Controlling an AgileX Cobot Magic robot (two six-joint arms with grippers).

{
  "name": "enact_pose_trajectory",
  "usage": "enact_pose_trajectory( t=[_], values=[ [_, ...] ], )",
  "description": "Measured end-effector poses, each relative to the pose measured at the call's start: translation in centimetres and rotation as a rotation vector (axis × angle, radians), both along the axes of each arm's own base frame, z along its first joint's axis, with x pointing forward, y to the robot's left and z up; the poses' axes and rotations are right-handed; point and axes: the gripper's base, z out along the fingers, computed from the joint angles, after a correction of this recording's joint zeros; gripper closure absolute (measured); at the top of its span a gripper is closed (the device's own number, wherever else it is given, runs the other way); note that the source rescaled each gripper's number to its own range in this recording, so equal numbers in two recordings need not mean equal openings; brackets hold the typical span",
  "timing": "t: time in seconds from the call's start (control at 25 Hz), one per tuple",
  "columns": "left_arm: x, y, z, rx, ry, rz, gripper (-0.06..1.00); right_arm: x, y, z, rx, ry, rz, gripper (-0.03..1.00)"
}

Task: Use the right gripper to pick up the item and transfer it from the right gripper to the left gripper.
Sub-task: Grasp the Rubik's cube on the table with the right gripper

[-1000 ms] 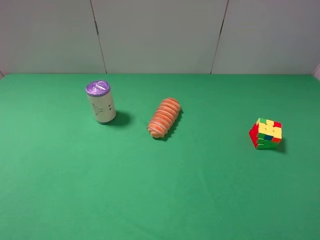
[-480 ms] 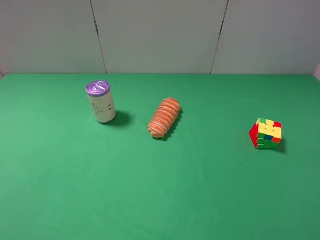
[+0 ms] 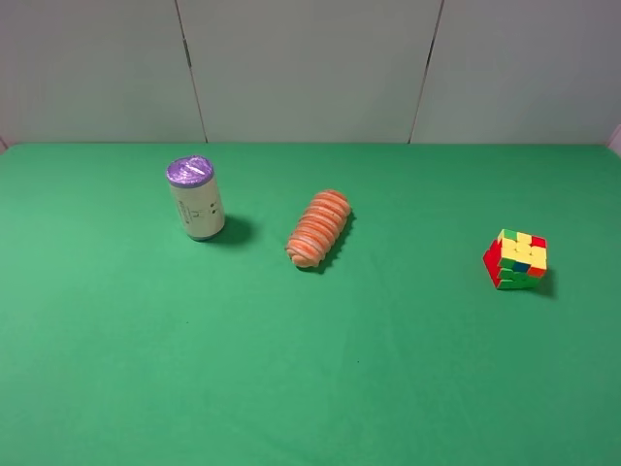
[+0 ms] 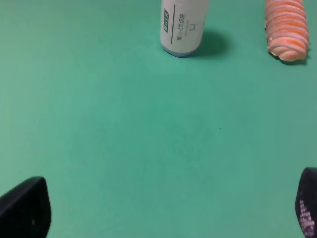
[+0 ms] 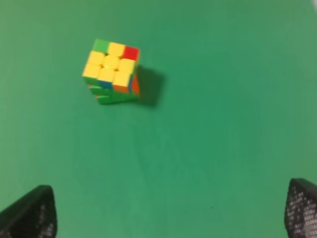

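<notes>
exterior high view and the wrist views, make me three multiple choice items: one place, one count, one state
1. In the high view, where on the green cloth table does the small multicoloured puzzle cube lie?
A) far left
B) centre
C) right side

2. How many objects are on the table?
A) two
B) three
C) five

3. How is the black-fingered right gripper?
A) open, empty
B) shut on the cube
C) shut, empty

Answers:
1 C, it lies well right of the ribbed orange roll.
2 B, there are the purple-lidded white can, the roll and the cube.
3 A, its fingers stand wide apart, with the cube lying clear of them.
</notes>
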Motion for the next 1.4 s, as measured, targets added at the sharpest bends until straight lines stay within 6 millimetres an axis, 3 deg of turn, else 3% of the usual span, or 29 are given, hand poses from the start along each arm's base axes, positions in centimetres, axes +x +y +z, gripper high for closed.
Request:
enact_pose_trajectory(
  t=[0.28, 0.68, 0.96, 1.4],
  values=[
    [0.0, 0.0, 0.0, 0.000, 0.000, 0.000, -0.03, 8.1, 1.4, 0.5, -0.012, 0.244, 0.117, -0.02],
    [0.0, 0.0, 0.0, 0.000, 0.000, 0.000, -0.03, 19.4, 3.2, -3.0, -0.031, 0.513, 0.134, -0.02],
    [0.0, 0.0, 0.0, 0.000, 0.000, 0.000, -0.03, 23.9, 3.7, -7.0, -0.055, 0.591, 0.139, -0.02],
    [0.0, 0.0, 0.0, 0.000, 0.000, 0.000, -0.03, 27.0, 3.3, -12.8, -0.051, 0.672, 0.126, -0.02]
  ],
)
